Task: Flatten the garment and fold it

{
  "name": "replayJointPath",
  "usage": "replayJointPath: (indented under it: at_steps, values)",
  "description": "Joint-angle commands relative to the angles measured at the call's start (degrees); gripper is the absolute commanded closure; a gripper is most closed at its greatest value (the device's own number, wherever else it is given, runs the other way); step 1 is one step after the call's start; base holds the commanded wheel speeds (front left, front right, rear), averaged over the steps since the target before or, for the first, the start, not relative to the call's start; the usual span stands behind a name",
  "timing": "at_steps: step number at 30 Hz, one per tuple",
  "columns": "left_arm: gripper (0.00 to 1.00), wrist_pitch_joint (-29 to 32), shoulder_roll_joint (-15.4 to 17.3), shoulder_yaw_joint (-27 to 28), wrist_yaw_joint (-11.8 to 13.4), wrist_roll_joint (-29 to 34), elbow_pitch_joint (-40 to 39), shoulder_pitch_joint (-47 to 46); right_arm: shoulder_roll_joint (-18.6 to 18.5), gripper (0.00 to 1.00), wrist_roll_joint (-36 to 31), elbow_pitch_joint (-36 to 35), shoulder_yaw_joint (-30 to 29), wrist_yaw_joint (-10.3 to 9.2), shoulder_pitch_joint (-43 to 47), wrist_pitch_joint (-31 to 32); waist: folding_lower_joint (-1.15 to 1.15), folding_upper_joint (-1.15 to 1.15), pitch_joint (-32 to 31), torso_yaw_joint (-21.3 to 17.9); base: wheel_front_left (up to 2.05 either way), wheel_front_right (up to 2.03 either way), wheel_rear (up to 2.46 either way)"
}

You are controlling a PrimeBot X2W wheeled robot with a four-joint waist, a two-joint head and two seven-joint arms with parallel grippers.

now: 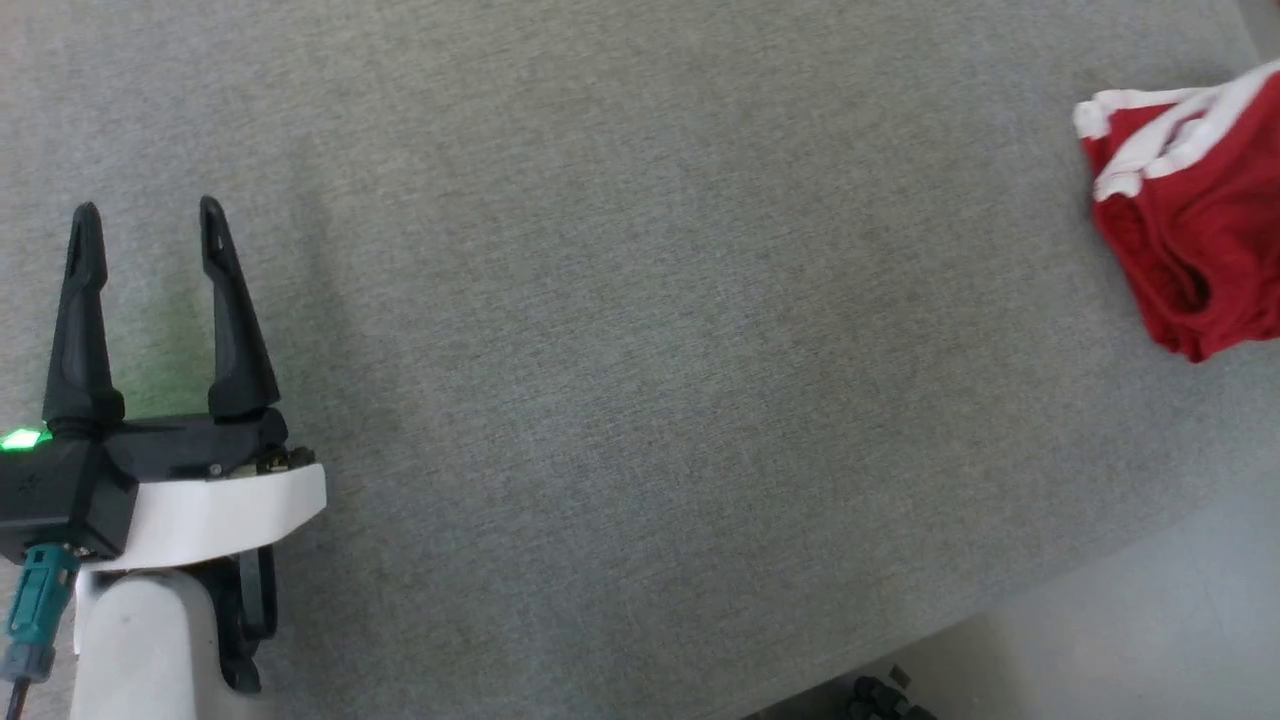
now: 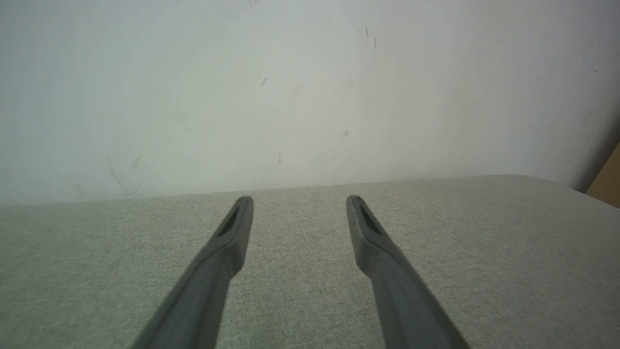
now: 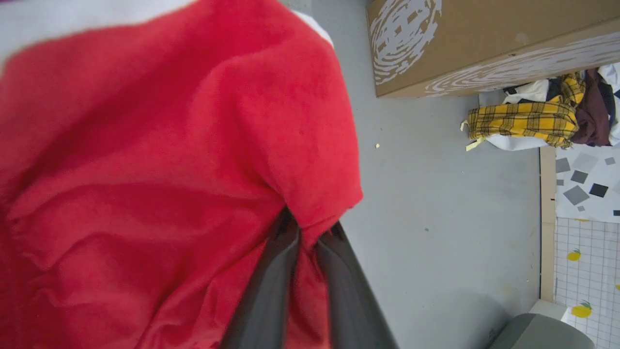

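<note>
Toward the right of the desk (image 1: 600, 300), our right fingers (image 3: 266, 291) pinch the bunched garment (image 3: 145, 169), our left fingers (image 1: 80, 310) gape empty, and flattening and folding look undone.

The left gripper (image 2: 299, 198) gapes over grey tabletop (image 2: 484, 252), pale wall (image 2: 290, 97) beyond

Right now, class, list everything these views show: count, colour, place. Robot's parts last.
garment: one, red with white band, right edge of head view.
table: one, grey cloth-covered, before the robot.
wall: one, white, behind the table.
cardboard box: one, brown with white print, on the floor.
plaid cloth: one, yellow and black, beside the box.
left gripper: one, dark fingers, open above the table.
right gripper: one, dark fingers, shut on the garment.
</note>
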Motion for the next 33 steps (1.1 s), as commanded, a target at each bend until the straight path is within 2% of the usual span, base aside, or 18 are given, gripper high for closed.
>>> replayJointPath:
  at_steps: [1, 5, 8, 13, 17, 20, 25, 29, 33]
  values:
    - [0.00, 0.2, 0.4, -0.2, 0.1, 0.4, -0.3, -0.7, -0.7, 0.00, -0.9, 1.7, -1.2, -0.14, -1.0, -0.5, -0.01, 0.00, -0.2, 0.4, 0.00, 0.00, 0.00]
    - [0.00, -0.1, 0.4, -0.2, 0.2, 0.2, 0.5, -0.2, -0.4, 0.00, -2.3, 4.3, -4.0, -0.14, -2.0, -2.5, -0.01, 0.00, -1.8, 0.7, 0.00, 0.00, 0.00]
    - [0.00, -0.4, 0.2, -0.3, 0.5, 0.0, 1.2, 0.5, -0.2, 0.00, -2.6, 3.0, -4.7, -0.14, -2.5, -6.5, -0.01, 0.00, -4.1, 0.9, 0.00, 0.00, 0.00]
    - [0.00, -1.2, -0.9, -0.8, 0.8, -1.3, 3.2, 1.6, 0.2, 0.00, -1.4, -3.2, -3.9, -0.14, -3.0, -13.0, -0.01, 0.00, -9.2, 1.9, 0.00, 0.00, 0.00]
    - [0.00, -1.6, -1.8, -1.0, 1.0, -2.8, 5.4, 2.5, 1.6, 0.00, 3.2, -10.3, -6.2, -0.14, -2.4, -17.9, -0.01, 0.00, -13.9, 3.8, 0.00, 0.00, 0.00]
    - [0.00, -1.8, -2.4, -1.3, 1.2, -3.5, 6.6, 3.1, 5.8, 0.00, 9.8, -15.9, -11.1, -0.14, -0.4, -20.3, -0.01, 0.00, -17.7, 5.8, 0.00, 0.00, 0.00]
    - [0.00, -1.9, -3.0, -1.0, 1.5, -4.6, 7.6, 3.8, 12.4, 0.00, 15.5, -27.7, -15.8, -0.14, 6.4, -23.5, -0.01, 0.00, -23.0, 9.7, 0.00, 0.00, 0.00]
    - [0.00, -1.9, -3.3, -0.7, 1.1, -5.1, 8.1, 3.9, 18.0, 0.00, 14.5, -36.3, -20.2, -0.14, 13.5, -25.7, -0.01, 0.00, -25.9, 12.9, 0.00, 0.00, 0.00]
    - [0.00, -2.0, -3.5, -1.2, 0.7, -5.1, 8.9, 3.9, 24.6, 0.00, 8.8, -43.4, -23.7, -0.14, 21.1, -26.7, -0.01, 0.00, -28.5, 15.9, 0.00, 0.00, 0.00]
